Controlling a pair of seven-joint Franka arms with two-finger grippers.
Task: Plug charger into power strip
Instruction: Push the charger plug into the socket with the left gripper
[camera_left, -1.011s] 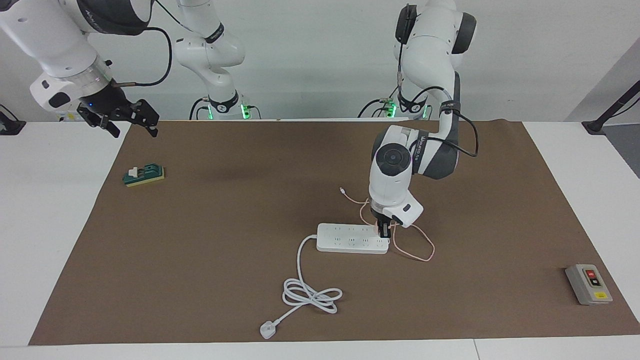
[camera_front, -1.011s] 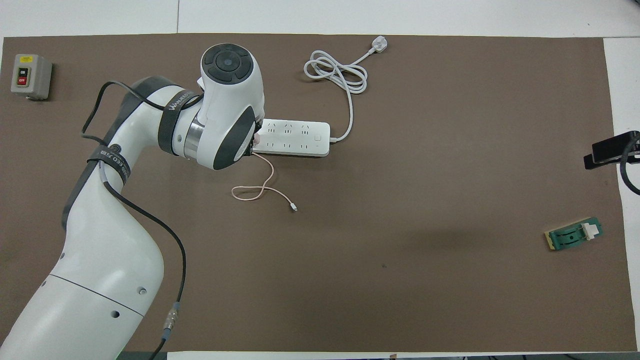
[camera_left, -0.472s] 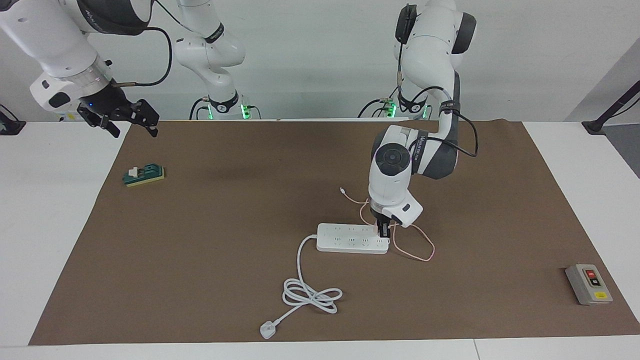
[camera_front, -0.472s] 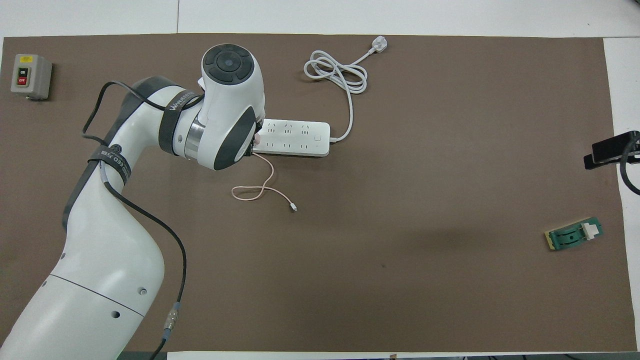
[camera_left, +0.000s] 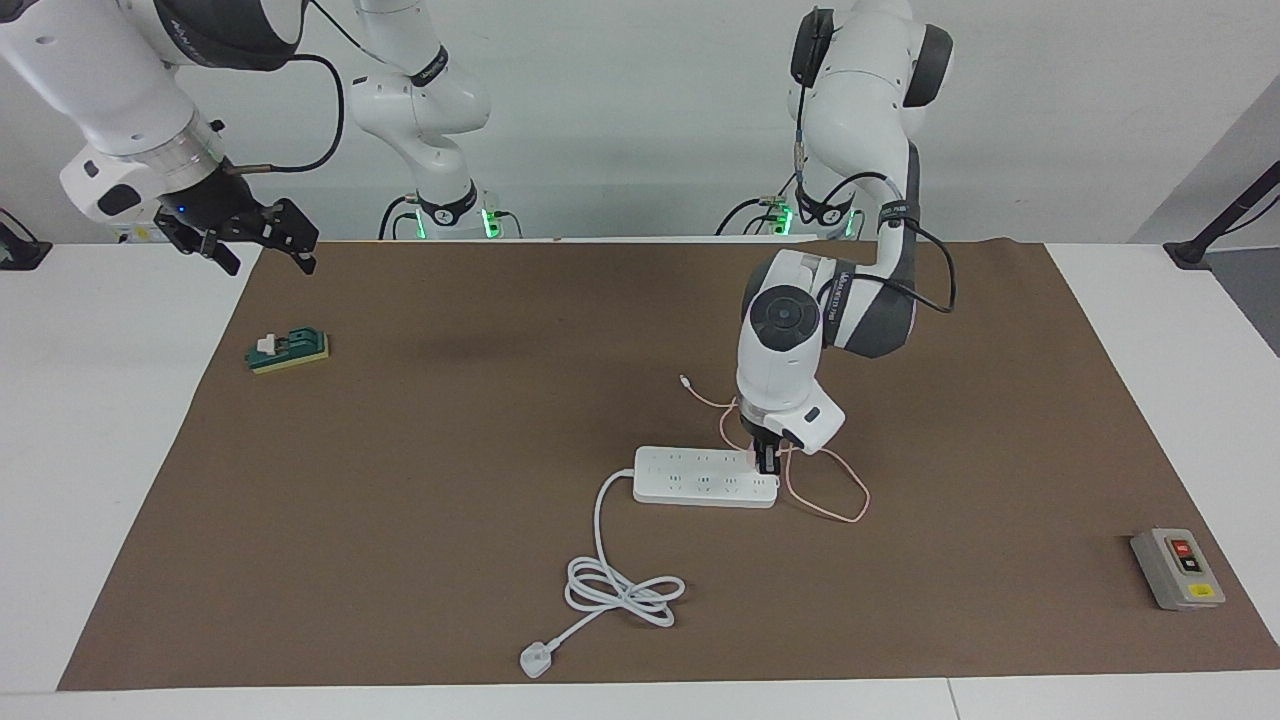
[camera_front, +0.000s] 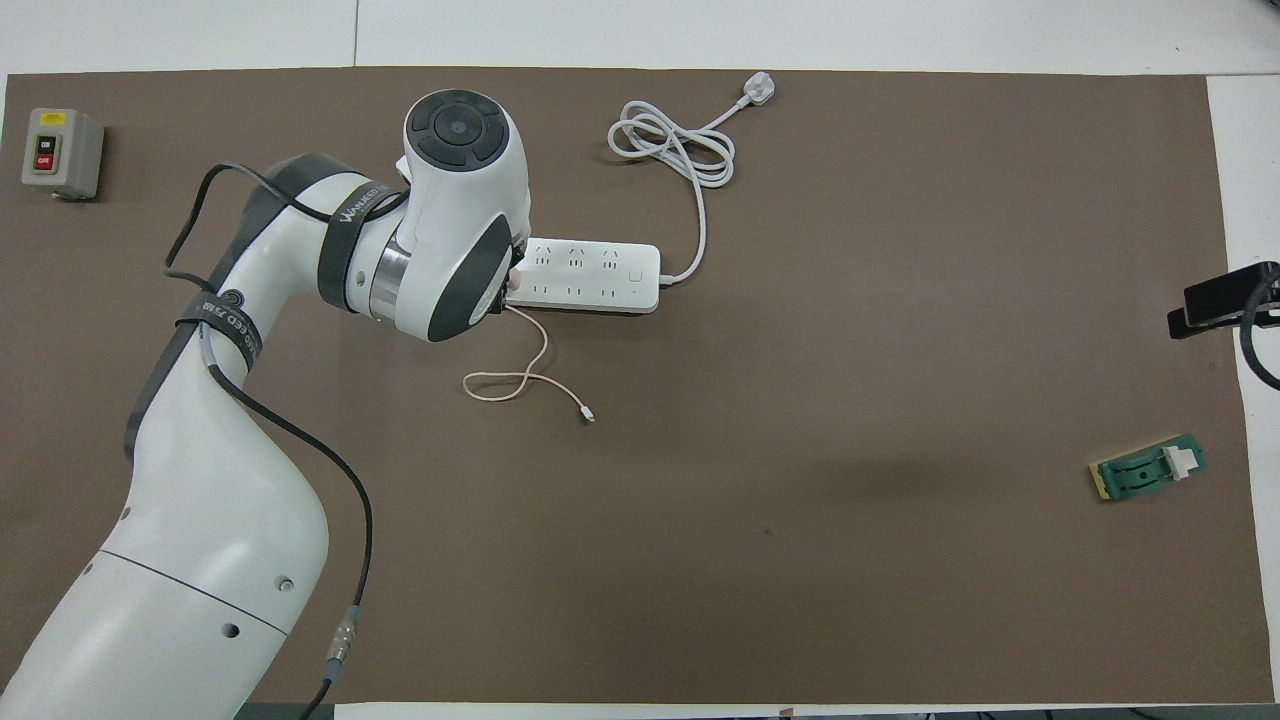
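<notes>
The white power strip (camera_left: 700, 478) lies on the brown mat, and it also shows in the overhead view (camera_front: 590, 275). My left gripper (camera_left: 768, 460) points straight down at the strip's end toward the left arm's end of the table. It is shut on the pale pink charger (camera_left: 751, 456), which sits on that end of the strip. Only a sliver of the charger (camera_front: 514, 284) shows under the wrist in the overhead view. Its thin pink cable (camera_left: 840, 495) loops on the mat beside the strip. My right gripper (camera_left: 268, 262) waits open, raised over the mat's edge.
The strip's thick white cord (camera_left: 620, 590) coils farther from the robots and ends in a white plug (camera_left: 535, 660). A grey box with red and yellow buttons (camera_left: 1178, 568) sits at the left arm's end. A small green block (camera_left: 290, 350) lies at the right arm's end.
My left gripper has stayed still at the strip's end. The right arm, the strip and the cable have not moved.
</notes>
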